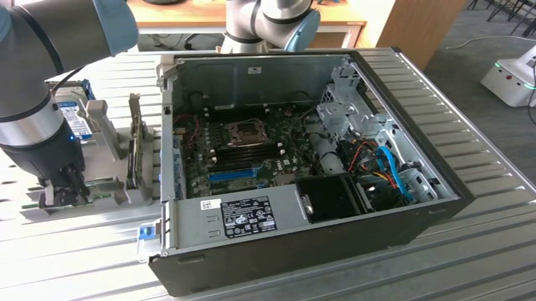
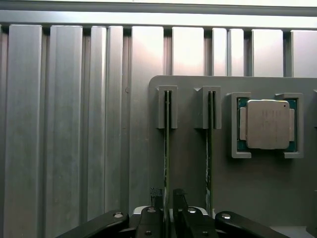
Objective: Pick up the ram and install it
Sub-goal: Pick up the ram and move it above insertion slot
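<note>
Grey plastic makes up the holder plate [image 2: 257, 188], which lies on the ribbed aluminium tabletop [image 2: 74, 124]. The ram [image 2: 167, 129] stands on edge in one of the plate's two narrow slots. A second stick [image 2: 210, 129] of the same kind stands on edge in the neighbouring slot, parallel to the ram and apart from it. It sits between the ram and a silver-capped processor chip [image 2: 267, 124], which rests in its own square recess of the plate.

The pincer [image 2: 167, 194] is down over the middle part of the ram. Its dark fingers [image 2: 156, 201] stand one on each side of the stick with a slim gap either way. The jaws are parted and astride the ram, not clamped on it, and the ram sits in its slot, not lifted.

In the exterior view the arm [image 1: 34, 94] reaches down at that view's left, and the pincer [image 1: 63, 191] is low over the holder. A blue-labelled hard drive [image 1: 80, 122] stands just beside the arm. The open black computer case [image 1: 335, 244] lies next to the holder on the same tabletop. Inside it the motherboard [image 1: 277, 164] is exposed, with a processor socket [image 1: 248, 132], a row of long dark slots [image 1: 251, 152] near it, and a blue slot [image 1: 230, 174] beyond those.
</note>
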Tool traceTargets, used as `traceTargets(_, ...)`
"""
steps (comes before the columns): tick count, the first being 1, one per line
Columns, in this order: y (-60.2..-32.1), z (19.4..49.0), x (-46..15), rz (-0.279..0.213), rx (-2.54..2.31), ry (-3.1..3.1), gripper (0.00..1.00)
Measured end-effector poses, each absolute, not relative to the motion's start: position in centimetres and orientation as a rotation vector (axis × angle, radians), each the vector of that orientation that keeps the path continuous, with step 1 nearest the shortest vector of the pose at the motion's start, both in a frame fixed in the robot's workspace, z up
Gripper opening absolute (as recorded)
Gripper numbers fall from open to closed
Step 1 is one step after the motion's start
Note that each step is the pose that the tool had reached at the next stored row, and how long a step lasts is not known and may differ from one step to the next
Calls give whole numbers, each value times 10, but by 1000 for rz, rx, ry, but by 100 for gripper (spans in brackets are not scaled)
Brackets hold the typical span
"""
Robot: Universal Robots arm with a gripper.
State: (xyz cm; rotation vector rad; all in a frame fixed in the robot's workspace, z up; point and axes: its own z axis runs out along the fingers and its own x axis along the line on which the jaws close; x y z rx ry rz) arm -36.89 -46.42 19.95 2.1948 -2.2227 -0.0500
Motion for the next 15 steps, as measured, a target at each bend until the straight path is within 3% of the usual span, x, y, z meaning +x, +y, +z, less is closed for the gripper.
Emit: traceTargets(15, -465, 199, -369, -50, 2195, -2223, 23)
